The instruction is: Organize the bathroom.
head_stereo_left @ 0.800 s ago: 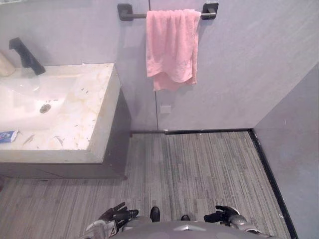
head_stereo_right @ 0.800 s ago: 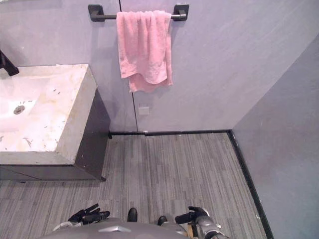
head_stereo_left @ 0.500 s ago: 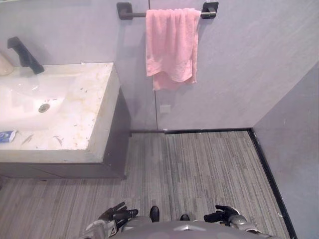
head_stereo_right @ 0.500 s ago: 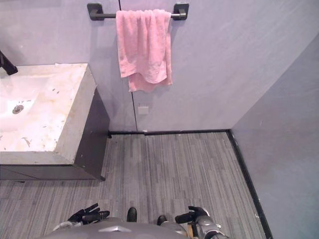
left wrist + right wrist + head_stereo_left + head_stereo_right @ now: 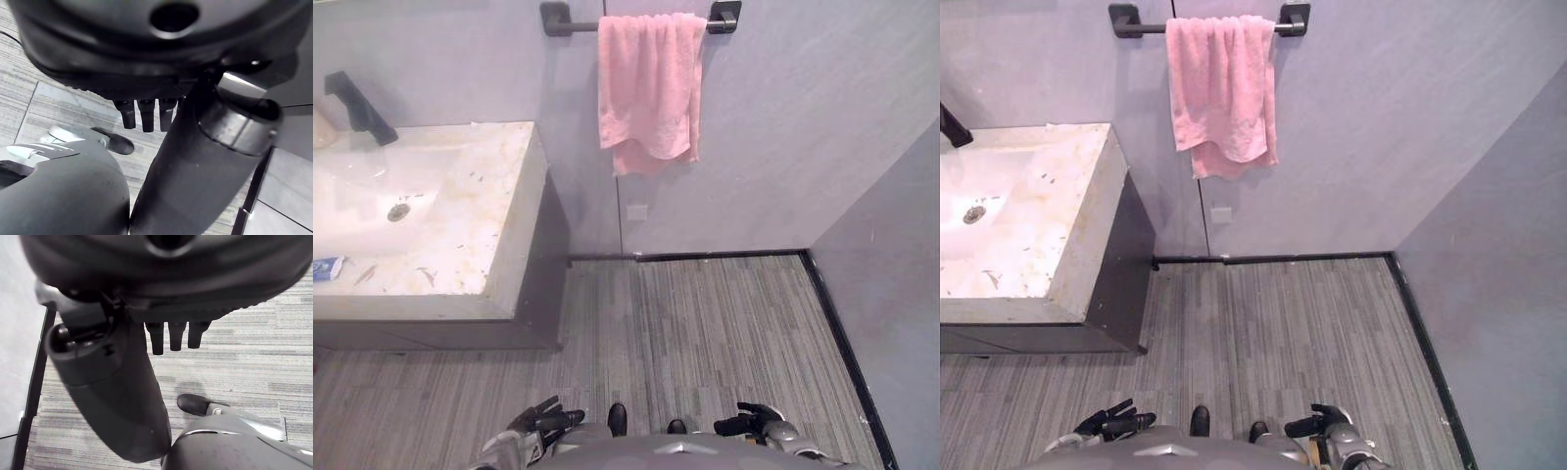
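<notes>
- The whole scene has slid slightly up the head views over the last 0.8 s, sink and towel together, so the camera has tilted; nothing in the room itself has moved.
- The pink towel (image 5: 649,88) hangs bunched and uneven on the dark towel bar (image 5: 570,22) at 12 o'clock, its lower edge lopsided.
- The sink counter (image 5: 509,264) sits at 10 o'clock, with a black faucet (image 5: 357,108) at its back and a small tube (image 5: 328,267) near the front edge.
- The left hand (image 5: 540,423) at 7 o'clock and the right hand (image 5: 751,423) at 5 o'clock hang low over the striped floor (image 5: 705,333), fingers relaxed and straight, holding nothing, as before.
- Judgement: tidying has not started; the robot seems to be surveying, with the towel well out of reach.
</notes>
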Available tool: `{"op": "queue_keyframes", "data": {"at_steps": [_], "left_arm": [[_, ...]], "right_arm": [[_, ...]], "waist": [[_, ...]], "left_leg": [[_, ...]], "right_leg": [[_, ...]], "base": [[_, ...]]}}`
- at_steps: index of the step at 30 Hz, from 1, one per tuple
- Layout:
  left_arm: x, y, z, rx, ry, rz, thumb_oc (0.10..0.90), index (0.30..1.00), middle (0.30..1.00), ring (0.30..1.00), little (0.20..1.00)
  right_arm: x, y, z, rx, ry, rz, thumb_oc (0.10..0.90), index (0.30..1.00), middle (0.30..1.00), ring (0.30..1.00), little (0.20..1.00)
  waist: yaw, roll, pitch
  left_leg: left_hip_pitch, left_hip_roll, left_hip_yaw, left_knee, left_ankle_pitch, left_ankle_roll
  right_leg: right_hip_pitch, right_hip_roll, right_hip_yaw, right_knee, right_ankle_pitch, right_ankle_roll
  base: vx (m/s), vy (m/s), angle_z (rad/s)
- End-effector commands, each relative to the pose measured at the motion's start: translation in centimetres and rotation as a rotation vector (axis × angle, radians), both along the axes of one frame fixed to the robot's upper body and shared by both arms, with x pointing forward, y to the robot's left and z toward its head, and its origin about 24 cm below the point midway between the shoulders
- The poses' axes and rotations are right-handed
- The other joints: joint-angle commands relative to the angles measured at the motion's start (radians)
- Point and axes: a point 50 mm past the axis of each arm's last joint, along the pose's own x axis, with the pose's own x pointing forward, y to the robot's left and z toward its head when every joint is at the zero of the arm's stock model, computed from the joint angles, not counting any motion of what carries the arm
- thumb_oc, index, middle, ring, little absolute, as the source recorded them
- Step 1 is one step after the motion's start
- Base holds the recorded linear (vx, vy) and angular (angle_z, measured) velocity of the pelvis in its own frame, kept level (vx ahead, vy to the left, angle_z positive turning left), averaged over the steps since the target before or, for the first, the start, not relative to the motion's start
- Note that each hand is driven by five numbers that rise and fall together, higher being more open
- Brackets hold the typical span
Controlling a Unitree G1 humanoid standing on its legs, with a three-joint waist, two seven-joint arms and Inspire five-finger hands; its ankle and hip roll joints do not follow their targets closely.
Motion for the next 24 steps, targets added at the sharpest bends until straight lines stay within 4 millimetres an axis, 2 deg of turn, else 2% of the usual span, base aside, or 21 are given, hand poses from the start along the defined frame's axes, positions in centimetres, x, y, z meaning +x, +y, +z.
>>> {"op": "queue_keyframes", "data": {"at_steps": [1,9,12,15,17,18,19,20,21,22,23,24], "left_arm": [[-1.1,0.8,-0.1,0.036,0.06,-0.023,0.8,0.9,0.9,0.9,0.9],[-0.8,1.4,0.0,0.044,0.062,-0.032,0.8,0.9,0.9,0.9,0.9],[-0.5,1.6,0.2,0.047,0.058,-0.046,0.8,0.9,0.9,0.9,0.9],[0.0,1.7,0.3,0.048,0.053,-0.067,0.8,0.9,0.9,0.9,0.9],[0.0,1.7,0.3,0.049,0.053,-0.07,0.8,0.9,0.9,0.9,0.9],[0.2,1.8,0.3,0.051,0.057,-0.084,0.8,0.9,0.9,0.9,0.9],[0.3,1.9,0.4,0.054,0.059,-0.095,0.8,0.9,0.9,0.9,0.9],[0.4,2.0,0.4,0.061,0.064,-0.096,0.8,0.9,0.9,0.9,0.9],[0.4,2.0,0.4,0.061,0.064,-0.096,0.8,0.9,0.9,0.9,0.9],[0.5,2.0,0.4,0.063,0.066,-0.09,0.8,0.9,0.9,0.9,0.9],[0.5,2.0,0.4,0.063,0.066,-0.09,0.8,0.9,0.9,0.9,0.9],[0.5,1.9,0.4,0.064,0.064,-0.082,0.8,0.9,0.9,0.9,0.9]], "right_arm": [[-0.9,-1.2,0.1,-0.037,0.04,-0.001,0.8,0.9,0.9,0.9,0.9],[-0.3,-1.5,0.3,-0.052,0.003,-0.009,0.8,0.9,0.9,0.9,0.9],[0.1,-1.9,0.5,-0.063,-0.024,-0.015,0.8,0.9,0.9,0.9,0.9],[0.8,-2.2,0.8,-0.07,-0.058,-0.025,0.8,0.9,0.9,0.9,0.9],[0.9,-2.2,0.9,-0.07,-0.061,-0.027,0.8,0.9,0.9,0.9,0.9],[1.0,-2.5,1.0,-0.074,-0.081,-0.041,0.8,0.9,0.9,0.9,0.9],[0.9,-2.8,1.1,-0.074,-0.099,-0.056,0.8,0.9,0.9,0.9,0.9],[0.7,-3.1,1.2,-0.068,-0.11,-0.073,0.8,0.9,0.9,0.9,0.9],[0.7,-3.1,1.2,-0.068,-0.11,-0.073,0.8,0.9,0.9,0.9,0.9],[0.5,-3.2,1.2,-0.061,-0.108,-0.078,0.8,0.9,0.9,0.9,0.9],[0.5,-3.2,1.2,-0.061,-0.108,-0.078,0.8,0.9,0.9,0.9,0.9],[0.2,-3.2,1.1,-0.054,-0.1,-0.074,0.8,0.9,0.9,0.9,0.9]], "waist": [[0.009,-0.019,0.015],[0.004,-0.014,0.046],[0.003,-0.005,0.067],[-0.003,0.007,0.089],[-0.003,0.008,0.092],[-0.009,0.02,0.104],[-0.021,0.041,0.123],[-0.034,0.043,0.139],[-0.034,0.043,0.139],[-0.046,0.032,0.148],[-0.046,0.032,0.148],[-0.058,0.008,0.151]], "left_leg": [[-0.003,-0.017,0.017,0.074,-0.118,0.011],[-0.024,-0.039,0.011,0.13,-0.141,0.036],[-0.043,-0.048,0.02,0.154,-0.143,0.049],[-0.064,-0.062,0.018,0.188,-0.154,0.066],[-0.066,-0.063,0.019,0.192,-0.156,0.068],[-0.071,-0.066,0.02,0.209,-0.164,0.075],[-0.071,-0.065,0.012,0.23,-0.175,0.081],[-0.064,-0.072,0.006,0.248,-0.189,0.079],[-0.064,-0.072,0.006,0.248,-0.189,0.079],[-0.054,-0.086,0.004,0.265,-0.206,0.074],[-0.054,-0.086,0.004,0.265,-0.206,0.074],[-0.043,-0.108,0.0,0.277,-0.23,0.063]], "right_leg": [[-0.069,-0.09,-0.016,0.061,0.019,0.064],[-0.11,-0.126,0.015,0.149,0.009,0.083],[-0.137,-0.157,0.023,0.212,0.012,0.095],[-0.212,-0.189,0.047,0.361,0.081,0.082],[-0.223,-0.192,0.051,0.38,0.09,0.08],[-0.269,-0.2,0.066,0.482,0.128,0.066],[-0.343,-0.2,0.079,0.634,0.166,0.052],[-0.398,-0.204,0.087,0.664,0.192,0.047],[-0.398,-0.204,0.087,0.664,0.192,0.047],[-0.414,-0.214,0.085,0.588,0.217,0.055],[-0.414,-0.214,0.085,0.588,0.217,0.055],[-0.42,-0.234,0.079,0.427,0.236,0.071]], "base": [[0.04,0.033,-0.03],[0.04,0.059,-0.08],[0.02,0.092,-0.05],[-0.01,0.097,-0.05],[-0.01,0.062,-0.07],[-0.01,0.161,0.01],[0.03,0.198,-0.05],[0.03,0.134,0.0],[0.13,0.013,-0.06],[0.09,-0.024,0.0],[0.22,-0.105,0.12],[0.34,-0.216,0.17]]}}
